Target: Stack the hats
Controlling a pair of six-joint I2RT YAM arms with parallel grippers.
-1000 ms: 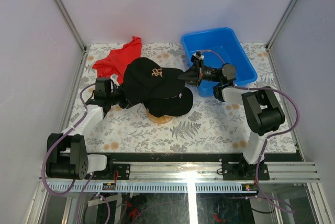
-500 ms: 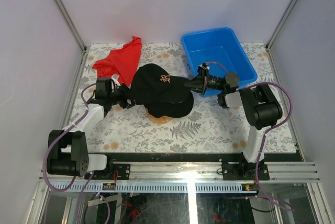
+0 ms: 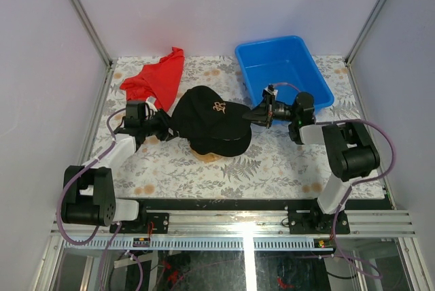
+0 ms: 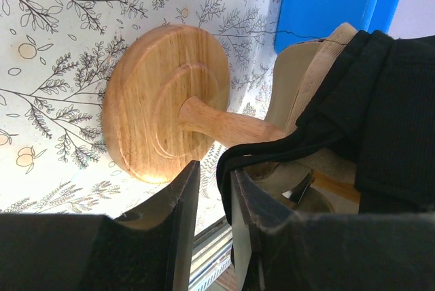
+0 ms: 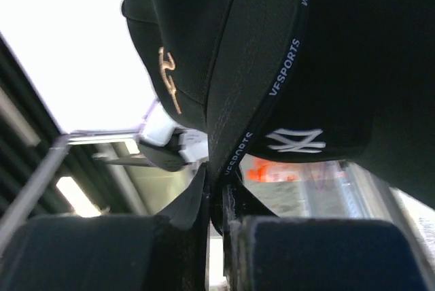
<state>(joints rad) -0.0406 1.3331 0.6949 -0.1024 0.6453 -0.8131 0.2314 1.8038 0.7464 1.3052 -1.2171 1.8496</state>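
The hats are all piled on the wooden stand [image 4: 163, 100] mid-table. The top black cap [image 3: 204, 117] with the gold emblem sits over a black cap with a white logo [image 5: 293, 140], and a tan cap [image 4: 299, 80] peeks out underneath. The right gripper [image 5: 216, 192] is clamped on the top black cap's brim, on the blue bin [image 3: 285, 66] side. The left gripper [image 4: 214, 170] is at the pile's left edge, jaws a sliver apart with a black hem in the gap, and there's no telling if it's actually pinching. A red cloth [image 3: 158, 77] lies just behind.
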